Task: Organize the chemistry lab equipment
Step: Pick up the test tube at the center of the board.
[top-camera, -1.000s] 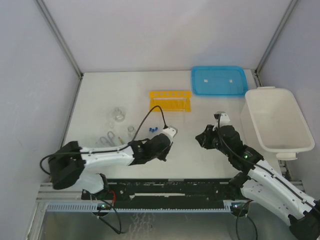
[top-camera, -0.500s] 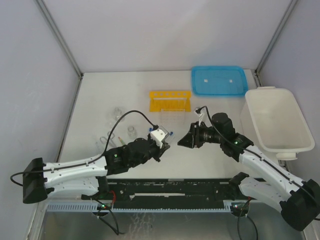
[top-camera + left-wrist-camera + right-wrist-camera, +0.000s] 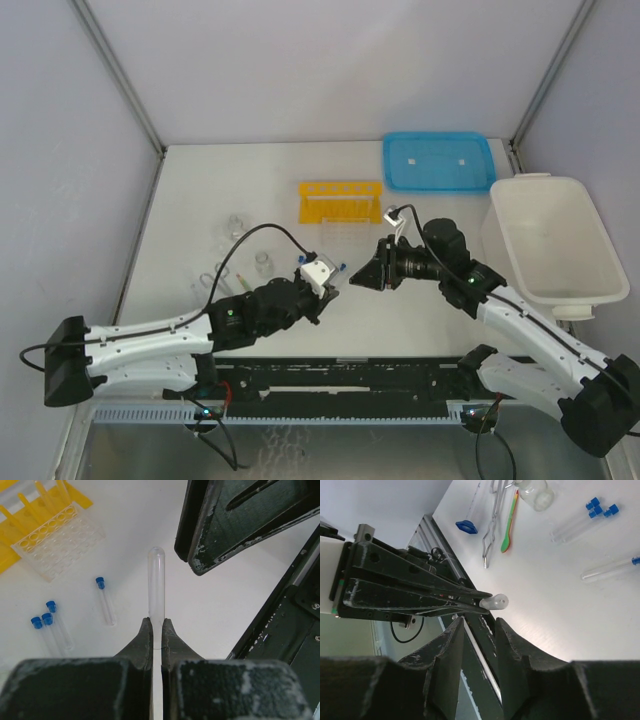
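- The left gripper (image 3: 156,630) is pinched tight on the open end of a small clear plastic tube (image 3: 156,587), with the rounded tip sticking out past the fingertips. Holding it by one end like that leaves most of the length free, which looks like a handover setup to me.
- The right gripper (image 3: 479,630) sits right in front of that tip, jaws parted with a narrow gap and nothing between them. It's lined up with the tube but not touching it, probably waiting to close.
- All this happens in mid-air over the middle of the white table (image 3: 200,190), just near of the yellow plastic tube rack (image 3: 341,201).
- Three more clear tubes with blue caps (image 3: 49,622) lie flat on the table left of the held one, and a fourth (image 3: 106,601) lies closer to it. I'd guess the rack is where they all end up.
- Further left, the thin metal tongs (image 3: 491,530), a green-tipped stick (image 3: 508,530) and a small clear glass jar (image 3: 536,492) lie together, untouched.
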Robot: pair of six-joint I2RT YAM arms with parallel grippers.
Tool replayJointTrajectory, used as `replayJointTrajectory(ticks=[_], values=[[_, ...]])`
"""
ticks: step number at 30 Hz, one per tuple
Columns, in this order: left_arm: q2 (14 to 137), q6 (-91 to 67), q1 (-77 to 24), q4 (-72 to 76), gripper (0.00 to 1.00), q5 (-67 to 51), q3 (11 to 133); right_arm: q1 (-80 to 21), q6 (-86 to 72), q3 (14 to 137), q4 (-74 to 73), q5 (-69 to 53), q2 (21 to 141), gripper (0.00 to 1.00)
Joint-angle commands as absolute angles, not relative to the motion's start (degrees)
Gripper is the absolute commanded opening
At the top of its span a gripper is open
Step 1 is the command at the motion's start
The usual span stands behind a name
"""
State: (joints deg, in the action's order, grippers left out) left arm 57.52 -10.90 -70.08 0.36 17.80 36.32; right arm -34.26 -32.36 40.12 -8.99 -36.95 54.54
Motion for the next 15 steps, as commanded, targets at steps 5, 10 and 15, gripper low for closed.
replayJointTrajectory(ticks=[5,10,15], values=[[55.73,-9.99,-70.99,2.35,0.0,18.68,35.83,-34.28,-31.14,42.44,-6.13,-36.85,56.13,0.32],[56.4,-10.15,-71.44,2.73,0.0,18.54,35.93,-34.22,-31.14,42.72,-5.67,-37.08,56.66,0.32],[56.54,-10.19,-71.97,3.01,0.0,18.46,36.12,-34.18,-31.12,42.86,-5.19,-37.18,57.51,0.32]])
